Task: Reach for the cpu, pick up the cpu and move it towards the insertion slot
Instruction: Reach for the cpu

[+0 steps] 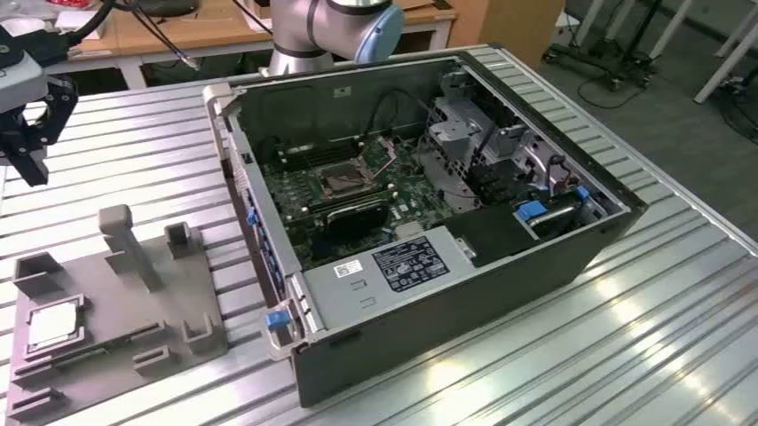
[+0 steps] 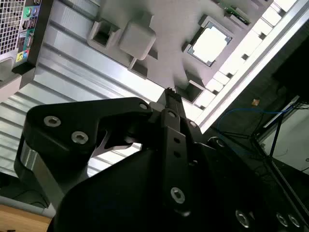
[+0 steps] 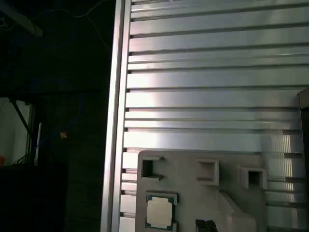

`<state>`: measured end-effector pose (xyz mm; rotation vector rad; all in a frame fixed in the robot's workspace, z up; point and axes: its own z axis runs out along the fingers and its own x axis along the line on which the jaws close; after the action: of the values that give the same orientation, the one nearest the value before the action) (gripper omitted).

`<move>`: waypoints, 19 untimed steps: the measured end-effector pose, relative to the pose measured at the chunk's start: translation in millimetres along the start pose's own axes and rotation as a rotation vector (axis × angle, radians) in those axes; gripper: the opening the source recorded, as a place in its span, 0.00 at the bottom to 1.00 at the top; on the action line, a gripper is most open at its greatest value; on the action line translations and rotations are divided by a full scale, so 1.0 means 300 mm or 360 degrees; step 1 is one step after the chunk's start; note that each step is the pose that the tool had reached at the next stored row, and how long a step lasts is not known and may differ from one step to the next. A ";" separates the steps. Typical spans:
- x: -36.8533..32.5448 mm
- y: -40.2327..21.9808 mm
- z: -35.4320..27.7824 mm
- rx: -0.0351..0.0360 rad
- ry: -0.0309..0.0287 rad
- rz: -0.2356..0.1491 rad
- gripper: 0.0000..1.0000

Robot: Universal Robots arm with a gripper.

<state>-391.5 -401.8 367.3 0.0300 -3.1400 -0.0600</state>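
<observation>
At the upper left edge of the exterior view, the tool [image 1: 30, 151] hangs above the ribbed aluminium table [image 1: 142, 160], pointing downward and carrying nothing. It is closed. In the second wrist view the tool [image 2: 169, 96] looks out over the grey fixture plate [image 2: 159, 29], with the cpu [image 2: 210, 43] some way beyond its tip.

The cpu [image 1: 53, 327] lies flat in a square recess of the fixture plate [image 1: 119, 311], at the lower left of the exterior view, well apart from the tool. The first wrist view shows the cpu [image 3: 159, 212] seated squarely in its recess with its pale metal face up.

The step in hand looks like the reach, barely begun. To do it well, the tool should be centred over the chip before descending. It should come straight down, keep clear of the upright blocks [image 1: 119, 235] just beside the recess, and meet the chip by its edges, square to them.

The arm [image 1: 337, 22] rises at the top centre of the exterior view, behind the open computer case [image 1: 474, 302], and stretches out toward the frame's left. The insertion slot [image 1: 343, 180] sits on the board inside that case, far from both chip and tool.
</observation>
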 end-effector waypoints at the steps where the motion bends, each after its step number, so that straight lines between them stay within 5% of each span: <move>1: 0.000 0.000 0.000 0.0000 0.00000 0.0000 0.11; 19: 0.011 0.000 0.000 0.0000 0.00000 0.0000 0.11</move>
<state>-394.8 -401.8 367.3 0.0300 -3.1400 -0.0600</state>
